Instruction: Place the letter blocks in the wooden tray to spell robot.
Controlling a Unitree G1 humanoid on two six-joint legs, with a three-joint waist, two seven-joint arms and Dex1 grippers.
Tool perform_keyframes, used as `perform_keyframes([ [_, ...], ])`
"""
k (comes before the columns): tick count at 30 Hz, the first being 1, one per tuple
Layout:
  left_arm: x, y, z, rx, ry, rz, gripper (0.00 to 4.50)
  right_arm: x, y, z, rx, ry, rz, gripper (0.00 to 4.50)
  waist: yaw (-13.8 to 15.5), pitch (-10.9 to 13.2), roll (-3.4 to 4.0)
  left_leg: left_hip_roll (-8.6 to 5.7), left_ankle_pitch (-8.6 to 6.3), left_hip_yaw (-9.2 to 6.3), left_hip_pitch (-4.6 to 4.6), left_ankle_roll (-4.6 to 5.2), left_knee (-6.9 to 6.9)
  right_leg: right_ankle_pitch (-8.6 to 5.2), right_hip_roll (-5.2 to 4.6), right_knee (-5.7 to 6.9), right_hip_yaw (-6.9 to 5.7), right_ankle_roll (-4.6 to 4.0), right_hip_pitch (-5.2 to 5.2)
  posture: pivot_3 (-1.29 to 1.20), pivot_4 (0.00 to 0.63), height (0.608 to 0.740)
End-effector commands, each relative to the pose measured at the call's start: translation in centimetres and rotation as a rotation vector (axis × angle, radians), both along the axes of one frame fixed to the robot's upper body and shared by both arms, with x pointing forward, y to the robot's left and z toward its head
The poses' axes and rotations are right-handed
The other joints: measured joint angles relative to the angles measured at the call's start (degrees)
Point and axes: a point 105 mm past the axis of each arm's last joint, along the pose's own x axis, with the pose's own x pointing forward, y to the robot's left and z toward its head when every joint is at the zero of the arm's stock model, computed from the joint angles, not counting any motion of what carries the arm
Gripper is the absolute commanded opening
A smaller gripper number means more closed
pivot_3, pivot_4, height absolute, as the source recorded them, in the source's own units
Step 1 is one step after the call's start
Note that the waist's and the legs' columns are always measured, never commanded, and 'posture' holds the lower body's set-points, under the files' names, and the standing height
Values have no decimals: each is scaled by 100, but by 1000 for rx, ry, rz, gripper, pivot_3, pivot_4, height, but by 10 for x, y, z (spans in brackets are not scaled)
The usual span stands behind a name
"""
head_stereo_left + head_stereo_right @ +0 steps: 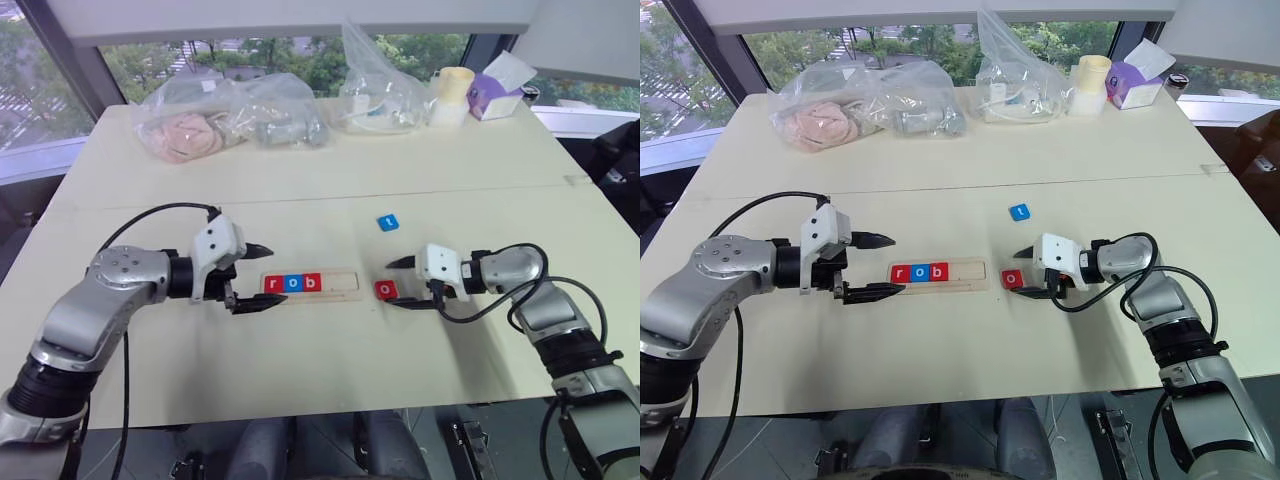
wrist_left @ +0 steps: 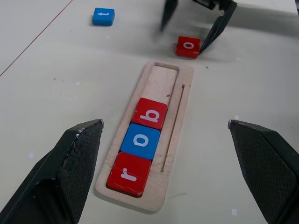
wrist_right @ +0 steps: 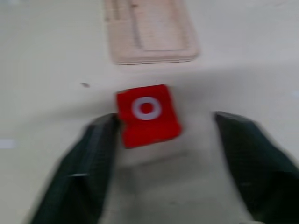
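The wooden tray (image 1: pixel 340 282) lies mid-table with three letter blocks in its left part: red r (image 1: pixel 274 284), blue o (image 1: pixel 292 283), red b (image 1: pixel 311 283). Its right part is bare. A red o block (image 3: pixel 147 114) lies flat on the table just past the tray's right end. My right gripper (image 1: pixel 390 284) straddles this block, open, with one finger against its side and the other apart from it. A blue t block (image 1: pixel 388 222) lies farther back. At the tray's left end, my left gripper (image 1: pixel 268 275) hovers open with nothing between its fingers.
Along the table's far edge lie clear plastic bags (image 1: pixel 230 120) with odds and ends, another bag (image 1: pixel 375 85), a pale cup stack (image 1: pixel 452 95) and a purple tissue box (image 1: pixel 497 90). A seam crosses the table (image 1: pixel 150 350) behind the tray.
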Motion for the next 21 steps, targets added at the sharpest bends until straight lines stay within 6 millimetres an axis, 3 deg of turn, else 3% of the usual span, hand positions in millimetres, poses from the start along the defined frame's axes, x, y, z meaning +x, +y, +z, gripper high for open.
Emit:
perform_keyframes([
  [1, 1, -1, 9, -7, -46, -5, 4500, -3, 3, 4, 32, 36, -2, 1597, 1, 0, 0, 0, 0, 0, 0, 0, 0, 0, 0, 0, 0, 0, 0, 0, 150, 740],
  [2, 1, 1, 8, -5, -45, -2, 4500, -2, 4, 5, 49, 40, -12, 1118, 1, 0, 0, 0, 0, 0, 0, 0, 1, 0, 0, 2, 1, 0, 0, 0, 150, 740],
  [8, -5, 15, 2, 35, 4, 2, 4500, 5, 32, 39, 140, 8, -17, 1104, -18, 0, 1, 1, 0, 1, 2, 0, 2, 0, 0, 11, 6, -1, -5, 0, 150, 740],
  [12, -12, 21, -1, 56, 56, -16, 4500, 1, 54, 51, 160, 24, 32, 1104, -10, 0, 2, 1, 0, 2, 2, 0, 2, -1, 1, 16, 7, -1, -9, 0, 150, 740],
  [16, -13, 22, 0, 57, 50, -10, 4500, -2, 79, 48, 131, 35, 96, 1104, 10, -1, 0, 0, 0, -1, 1, -1, 4, -1, 1, 16, 7, -1, -8, 0, 150, 740],
  [21, -20, 19, -3, 61, 78, -14, 4500, 4, 93, 42, 78, 12, 120, 1104, -4, -1, 0, -2, 0, 1, 0, -1, 4, -1, 0, 16, 9, -1, -8, 0, 150, 740],
])
